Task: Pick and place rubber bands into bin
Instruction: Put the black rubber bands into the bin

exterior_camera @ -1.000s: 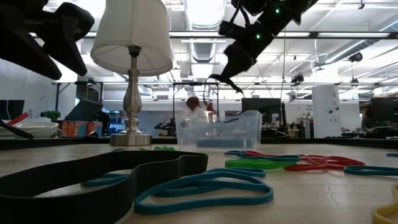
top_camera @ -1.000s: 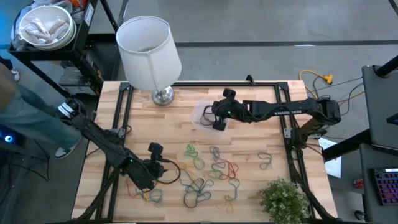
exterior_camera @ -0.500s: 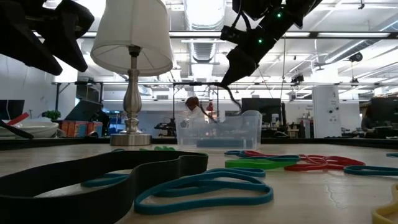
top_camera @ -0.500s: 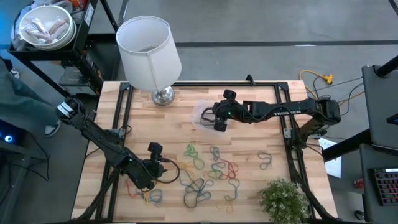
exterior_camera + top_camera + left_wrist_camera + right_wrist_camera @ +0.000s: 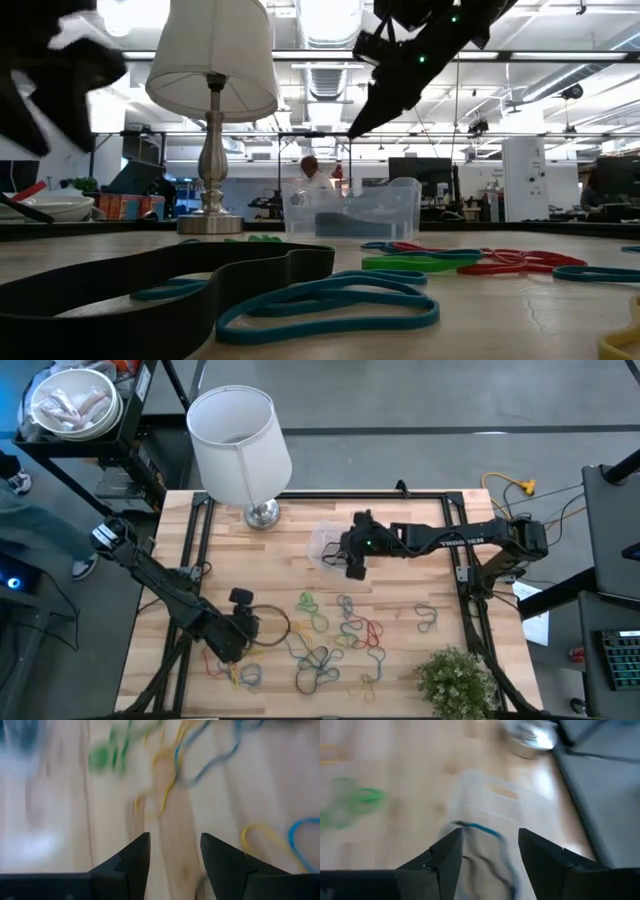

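Observation:
Many coloured rubber bands (image 5: 330, 635) lie loose on the near middle of the wooden table; in the low view a black one (image 5: 170, 275) and a teal one (image 5: 330, 300) are nearest. The clear bin (image 5: 325, 545) (image 5: 365, 210) stands at the far middle and holds a blue and a dark band (image 5: 480, 827). My right gripper (image 5: 347, 558) (image 5: 490, 845) hangs open just above the bin, holding nothing. My left gripper (image 5: 245, 622) (image 5: 172, 850) is open above the table left of the bands, with bare wood between its fingers and yellow and blue bands (image 5: 280, 835) lying beyond them.
A white-shaded lamp (image 5: 238, 445) stands on its metal base (image 5: 262, 513) at the far left of the table. A small green plant (image 5: 455, 680) sits at the near right corner. A white bowl (image 5: 72, 405) rests on a rack beyond the table's left, where a person (image 5: 30, 530) stands.
My right gripper has tipped and swung slightly over the bin, and the thin dark band that hung from it toward the bin half a second ago no longer hangs there. My left gripper has turned at the wrist, staying in nearly the same place.

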